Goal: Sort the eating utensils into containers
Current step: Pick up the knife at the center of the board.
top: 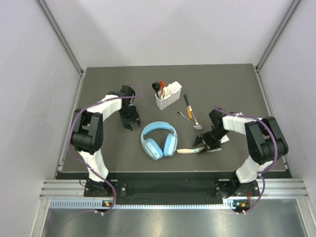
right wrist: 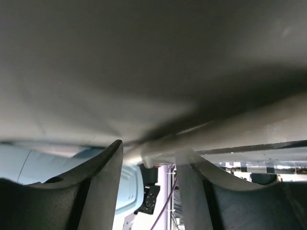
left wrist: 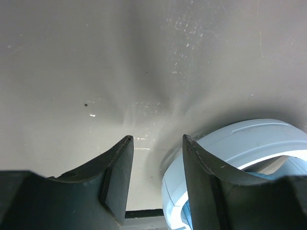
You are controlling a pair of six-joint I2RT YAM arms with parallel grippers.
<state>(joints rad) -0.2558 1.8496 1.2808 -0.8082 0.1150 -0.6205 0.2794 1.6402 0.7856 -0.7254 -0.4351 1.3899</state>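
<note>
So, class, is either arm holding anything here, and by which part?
The left fingers are open and hold nothing. The right fingers straddle the white spoon near the middle of it; whether they grip it yet cannot be told.

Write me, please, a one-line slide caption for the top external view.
Right claw straddles a white spoon beside blue headphones; left claw hovers open; the white caddy holds several utensils.

headphones (left wrist: 249, 139) cut off, white spoon (right wrist: 158, 146) blurred
</note>
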